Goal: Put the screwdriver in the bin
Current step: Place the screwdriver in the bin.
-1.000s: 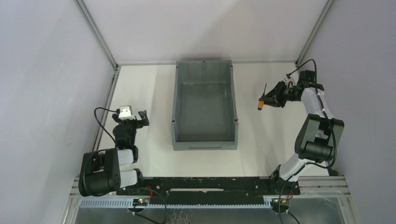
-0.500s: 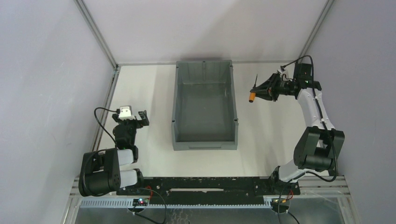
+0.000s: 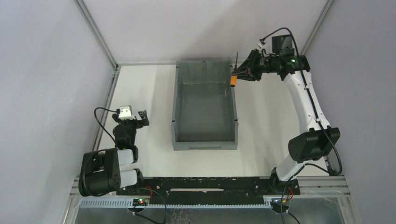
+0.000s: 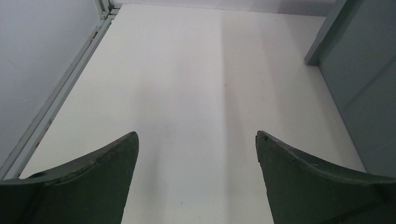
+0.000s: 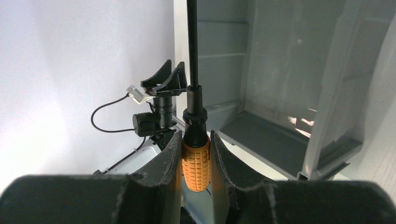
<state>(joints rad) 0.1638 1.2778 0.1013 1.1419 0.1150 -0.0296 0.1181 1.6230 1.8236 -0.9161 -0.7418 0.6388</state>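
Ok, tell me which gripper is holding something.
The right gripper, shut on the screwdriver by its orange handle; the left gripper is open and empty.

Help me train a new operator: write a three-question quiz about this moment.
1. True or false: the left arm's fingers are shut on the screwdriver.
2. Multiple choice: the right arm's fingers clamp the screwdriver by its: A) orange handle, B) black shaft, C) tip.
3. Short answer: in the top view, which wall of the bin is the screwdriver held above?

Key:
1. False. They are spread open over bare table, with nothing between them.
2. A.
3. The right wall, close to the far corner.
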